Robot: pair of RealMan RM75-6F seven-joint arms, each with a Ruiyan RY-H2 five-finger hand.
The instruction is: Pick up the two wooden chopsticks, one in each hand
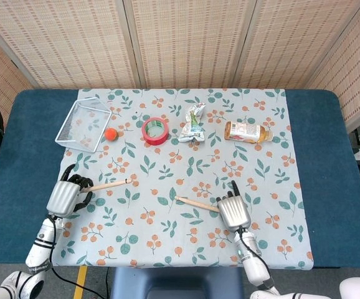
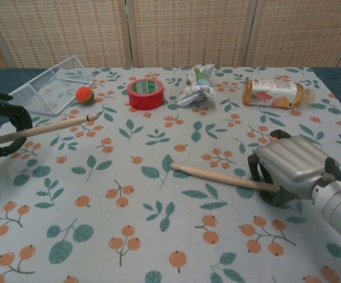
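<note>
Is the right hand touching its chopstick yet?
Touching. Chest view: the chopstick runs under the right hand, whose curled fingers close around its end.

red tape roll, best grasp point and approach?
The red tape roll lies flat, hole up, and stands apart from the orange ball and the crumpled snack bag. Probably best from straight above: pinch its wall, one finger in the hole, thumb on the outer side nearest the robot.

Left hand (image 1: pixel 66 195) low at table's left, fingers curled, right hand (image 2: pixel 291 168) knuckles up, fingers curled under
</note>
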